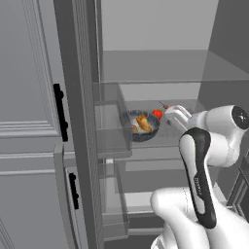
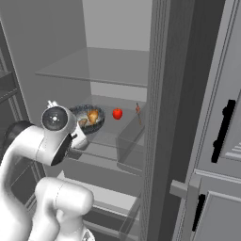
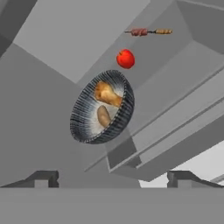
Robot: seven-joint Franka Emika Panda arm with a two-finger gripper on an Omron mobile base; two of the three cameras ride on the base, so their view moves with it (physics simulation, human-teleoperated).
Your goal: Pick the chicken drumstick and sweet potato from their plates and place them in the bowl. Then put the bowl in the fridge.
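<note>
Nearest me in the hand view are my gripper (image 3: 111, 178) tips, the jaws spread wide with nothing between them, well short of the bowl (image 3: 102, 107). That bowl sits on a clear shelf (image 1: 146, 146) inside the fridge (image 1: 78, 121), holding the chicken drumstick (image 3: 107, 93) and sweet potato (image 3: 103, 116). As I read it, placing is done, so the job now is backing the arm straight out, keeping the wrist level so I don't clip the shelf lip or nudge the bowl. The bowl is round, ribbed grey-blue outside, paler within; the drumstick lumpy golden-brown, the potato smooth and tapered. A glossy red apple (image 3: 125, 58) and a thin skewer (image 3: 148, 31) lie beyond
</note>
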